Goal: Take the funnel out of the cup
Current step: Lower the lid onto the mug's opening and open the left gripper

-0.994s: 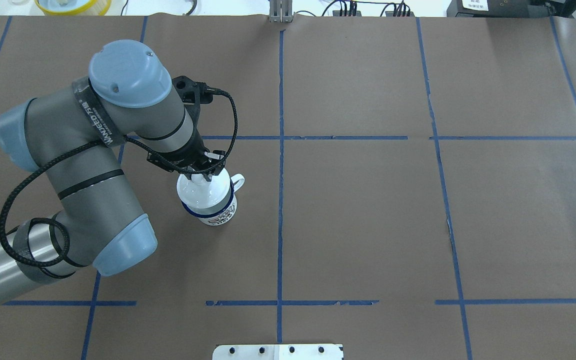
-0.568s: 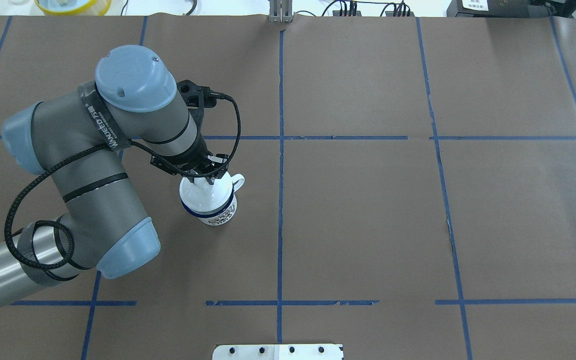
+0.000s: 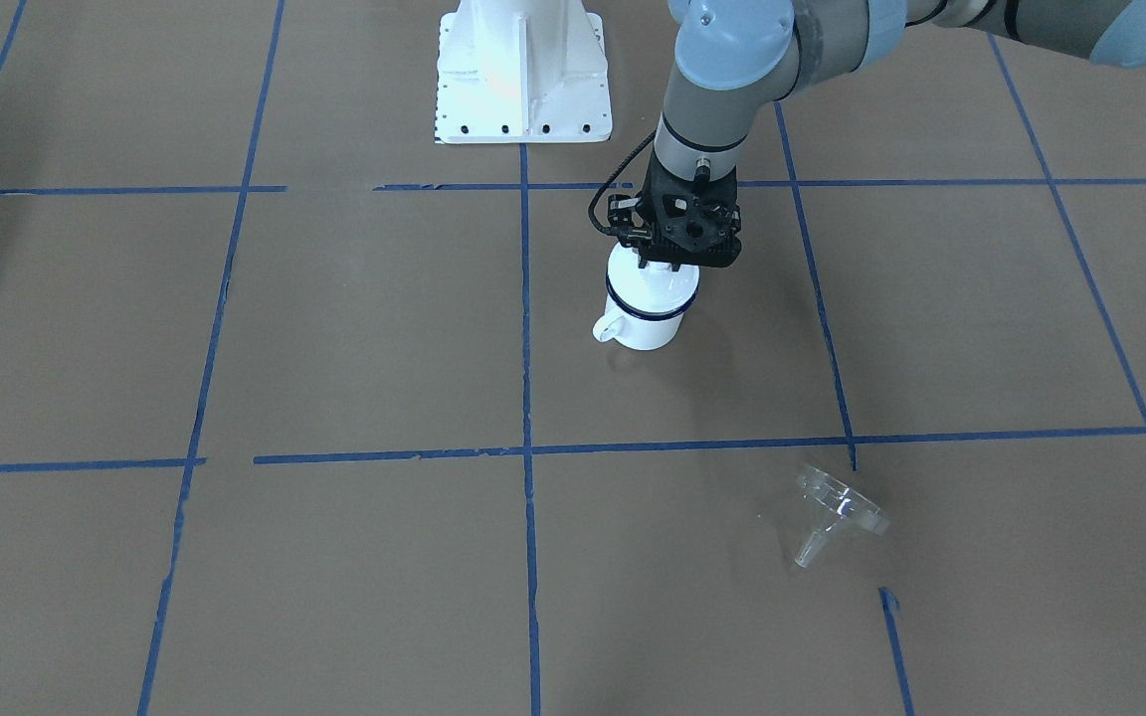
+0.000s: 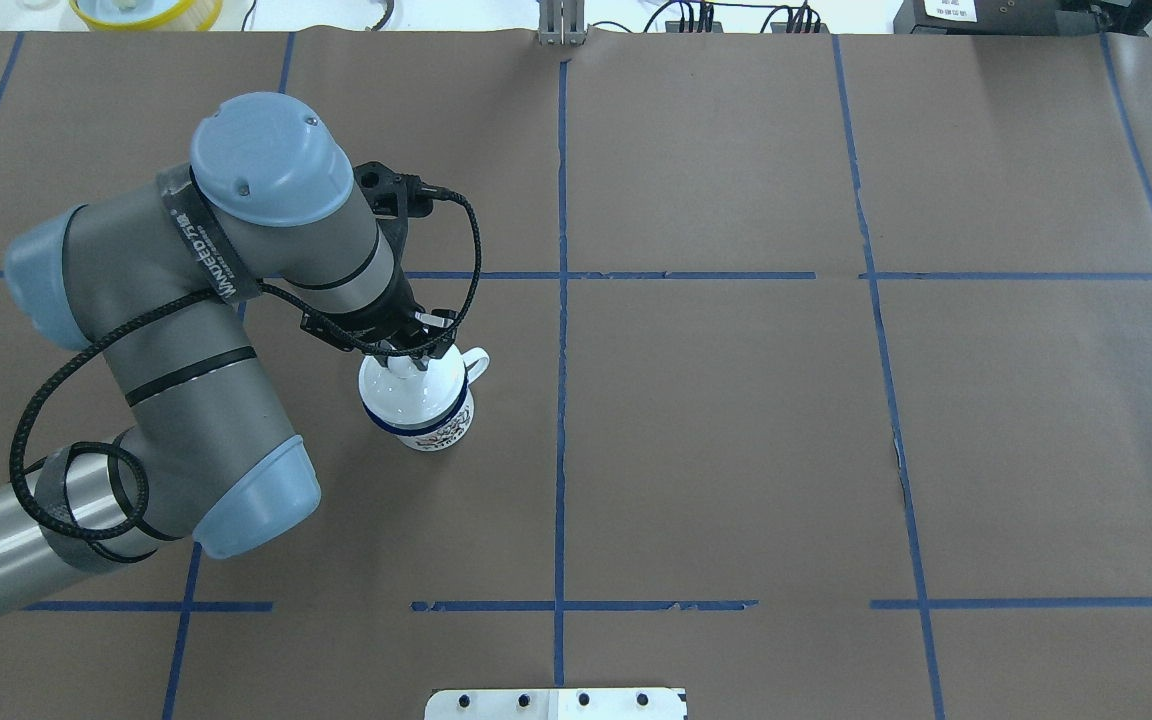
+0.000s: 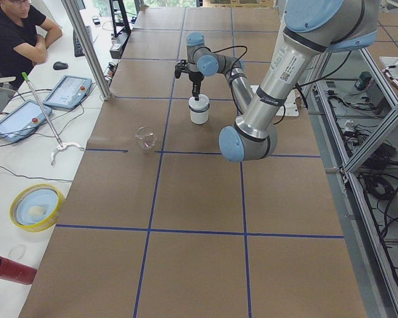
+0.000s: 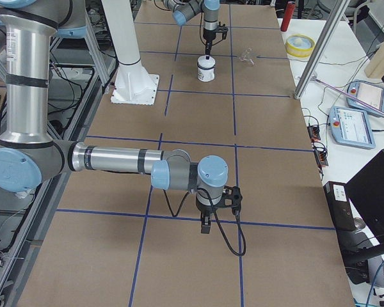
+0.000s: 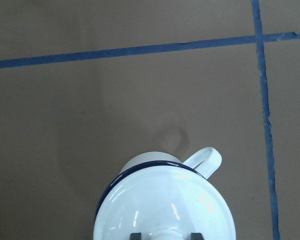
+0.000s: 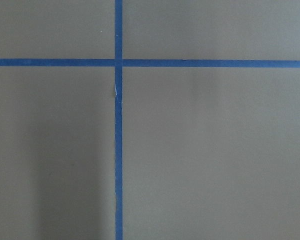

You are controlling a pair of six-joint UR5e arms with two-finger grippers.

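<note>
The cup (image 3: 645, 323) is a white mug with a dark blue rim, and it stands upright left of the table's middle (image 4: 431, 425). A white knobbed lid (image 7: 165, 202) sits on it. No funnel is in the cup. The clear funnel (image 3: 837, 512) lies on its side on the table, far from the mug (image 5: 145, 137). In the overhead view the arm hides it. My left gripper (image 4: 404, 358) points straight down over the mug, and its fingertips (image 7: 136, 236) are closed against the lid's knob. My right gripper (image 6: 205, 228) hangs over bare table at the other end, and I cannot tell its state.
Blue tape lines cross the brown paper cover. The white base plate (image 3: 523, 75) stands at the robot's edge. Beyond the far edge are an operator (image 5: 16, 33), tablets (image 5: 69, 89), a yellow bowl (image 5: 36, 205) and a red can (image 5: 10, 268).
The left arm shifted a little to the right above the mug, then held still. The mug has not moved, but its lid shifted slightly with the gripper.
</note>
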